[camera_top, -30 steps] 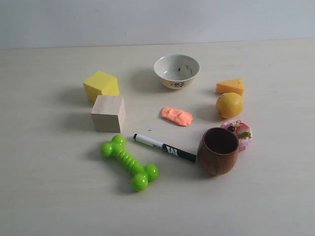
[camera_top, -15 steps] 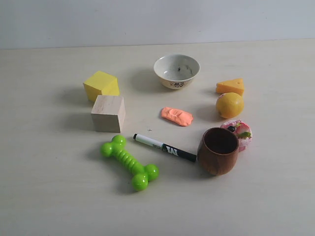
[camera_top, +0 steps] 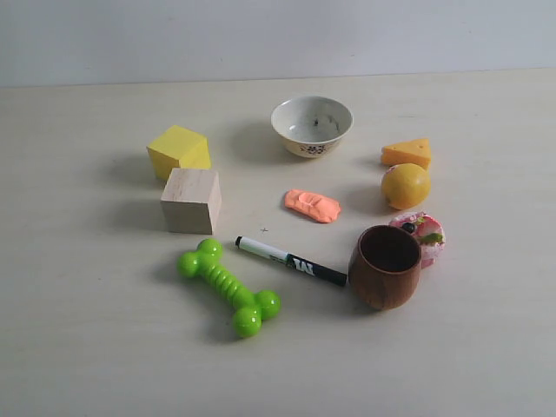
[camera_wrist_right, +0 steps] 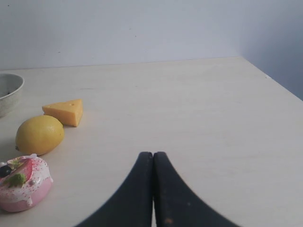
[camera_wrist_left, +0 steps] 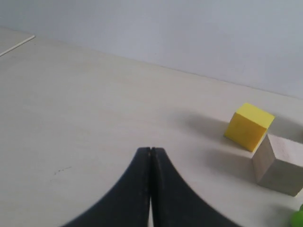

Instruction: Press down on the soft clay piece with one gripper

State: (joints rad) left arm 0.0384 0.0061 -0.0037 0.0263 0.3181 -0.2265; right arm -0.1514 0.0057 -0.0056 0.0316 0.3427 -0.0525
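Observation:
The salmon-orange clay piece lies flat near the middle of the table, between the white bowl and the black marker. No arm or gripper shows in the exterior view. In the left wrist view my left gripper is shut with nothing in it, over bare table well away from the clay, which that view does not show. My right gripper is also shut and empty above bare table, with the clay out of its view too.
Around the clay stand a yellow block, a wooden cube, a green dog-bone toy, a brown wooden cup, a pink patterned disc, a yellow ball and an orange cheese wedge.

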